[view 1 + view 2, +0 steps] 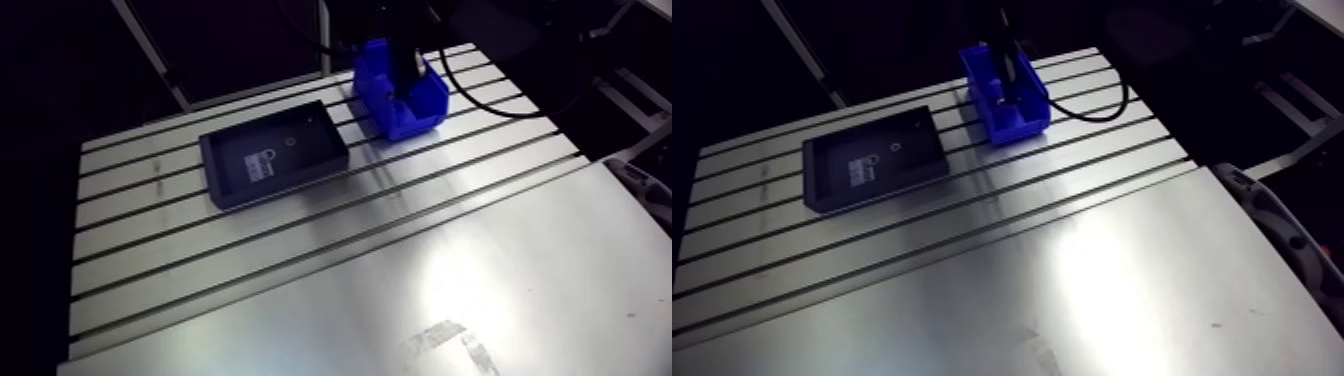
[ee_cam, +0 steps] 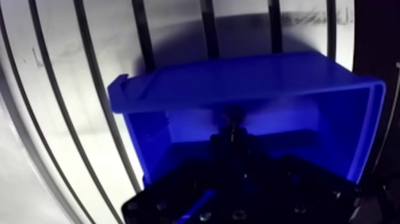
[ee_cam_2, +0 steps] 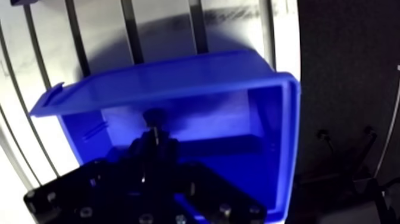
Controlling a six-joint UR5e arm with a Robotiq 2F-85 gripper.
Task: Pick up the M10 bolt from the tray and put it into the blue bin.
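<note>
wrist view shows the jaws gripping the m10 bolt (image 3: 154, 117) down inside the blue bin (image 3: 178, 77).

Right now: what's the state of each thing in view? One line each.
gripper: lowered inside the bin, fingers shut on a small dark part, apparently the bolt.
M10 bolt: held at the fingertips inside the bin, not yet released.
blue bin: upright on the table, top open.
tray: flat on the table, beside the bin and apart from it.
small ring: lying in the tray.
</note>
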